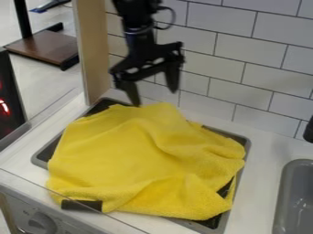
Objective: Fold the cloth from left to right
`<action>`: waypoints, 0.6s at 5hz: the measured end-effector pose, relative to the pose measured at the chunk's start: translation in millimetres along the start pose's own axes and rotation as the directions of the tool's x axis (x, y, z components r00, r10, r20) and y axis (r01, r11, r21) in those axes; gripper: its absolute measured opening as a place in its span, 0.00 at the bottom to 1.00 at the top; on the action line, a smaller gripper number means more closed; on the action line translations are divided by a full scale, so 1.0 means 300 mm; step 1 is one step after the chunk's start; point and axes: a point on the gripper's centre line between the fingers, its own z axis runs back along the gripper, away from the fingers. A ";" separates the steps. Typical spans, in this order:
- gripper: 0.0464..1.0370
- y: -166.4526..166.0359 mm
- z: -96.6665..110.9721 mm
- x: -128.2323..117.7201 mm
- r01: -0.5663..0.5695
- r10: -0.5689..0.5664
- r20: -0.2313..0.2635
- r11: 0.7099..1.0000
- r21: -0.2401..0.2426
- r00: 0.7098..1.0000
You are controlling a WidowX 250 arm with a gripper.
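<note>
My gripper (153, 95) hangs above the back edge of the cloth, near the tiled wall, with its two fingers spread apart and nothing between them. Spread over most of the dark stove top is the yellow cloth (131, 153), loosely rumpled, with folds at its right side and near the front. Its front left part hangs near the counter's front edge. Parts of the stove's grey rim (245, 148) and black surface show around the cloth.
A grey sink (296, 196) lies at the right, with a black object (309, 131) behind it. White tiles (245, 87) rise along the back. A wooden panel (93, 50) stands at the back left, and a knob (43, 223) is on the front left.
</note>
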 end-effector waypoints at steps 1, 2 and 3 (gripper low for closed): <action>0.96 0.082 -0.007 0.031 0.064 -0.064 -0.007 0.998 0.010 0.998; 0.96 0.168 0.002 0.059 0.149 -0.149 -0.039 0.989 -0.015 0.988; 0.96 0.233 -0.003 0.071 0.230 -0.230 -0.042 0.973 -0.005 0.972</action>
